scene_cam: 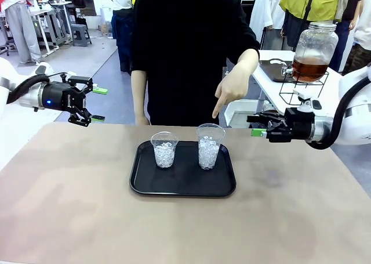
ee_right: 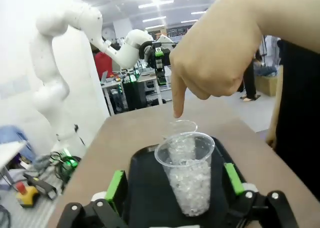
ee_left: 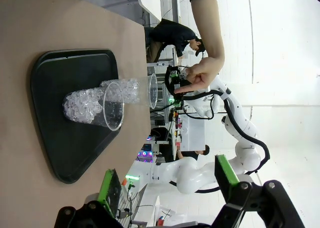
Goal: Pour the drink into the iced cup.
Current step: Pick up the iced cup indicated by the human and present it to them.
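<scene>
From the front, a black tray lies on the brown table. Two clear cups full of ice stand on it, the left cup and the taller right cup, near each other but not touching. A person stands at the far side, and the person's hand points one finger down just above the right cup. The brown drink is in a big glass jar on a wire stand, on a white table behind the right arm, well away from the cups. The left claw hangs in the air left of the tray, spread wide and holding nothing. The right claw hangs right of the tray, also spread and holding nothing.

The left wrist view is turned sideways. The left claw is spread, and past it the left cup is nearer and the right cup is farther, with the hand by it.

In the right wrist view, the right claw is spread, the right cup stands in front of it, and the hand points down over it.
</scene>
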You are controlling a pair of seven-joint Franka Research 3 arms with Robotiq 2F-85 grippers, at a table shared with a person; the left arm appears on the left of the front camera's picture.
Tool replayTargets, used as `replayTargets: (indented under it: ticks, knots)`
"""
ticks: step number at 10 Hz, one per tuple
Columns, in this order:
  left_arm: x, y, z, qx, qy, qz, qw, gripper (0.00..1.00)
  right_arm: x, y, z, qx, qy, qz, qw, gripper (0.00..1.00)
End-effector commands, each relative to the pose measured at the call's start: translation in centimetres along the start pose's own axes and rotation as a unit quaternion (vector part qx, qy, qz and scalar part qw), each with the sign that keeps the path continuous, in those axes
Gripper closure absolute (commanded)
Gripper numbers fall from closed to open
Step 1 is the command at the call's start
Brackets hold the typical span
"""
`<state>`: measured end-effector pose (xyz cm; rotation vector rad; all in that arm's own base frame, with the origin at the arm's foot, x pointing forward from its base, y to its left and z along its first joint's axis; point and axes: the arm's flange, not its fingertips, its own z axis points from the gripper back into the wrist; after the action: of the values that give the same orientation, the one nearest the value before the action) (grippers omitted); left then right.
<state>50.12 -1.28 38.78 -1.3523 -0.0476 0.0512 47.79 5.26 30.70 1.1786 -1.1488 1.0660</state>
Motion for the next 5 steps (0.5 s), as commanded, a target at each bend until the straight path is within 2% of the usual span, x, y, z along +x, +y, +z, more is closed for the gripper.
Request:
replayTargets:
  ticks: [1,3,5]
  knots:
    - [-0.2,-0.11,0.01,0.001,-0.003,-0.001,1.0,0.0,-1.3,0.04,-1.14,-0.028,-0.006,0.036,0.999,0.0]
    - [-0.2,-0.11,0.01,0.001,-0.003,-0.001,1.0,0.0,-2.05,-0.21,-0.99,-0.023,0.004,0.021,1.0,0.0]
    - [-0.2,-0.11,0.01,0.001,-0.003,-0.001,1.0,0.0,-1.2,-0.1,-0.48,-0.009,0.001,0.022,1.0,0.0]
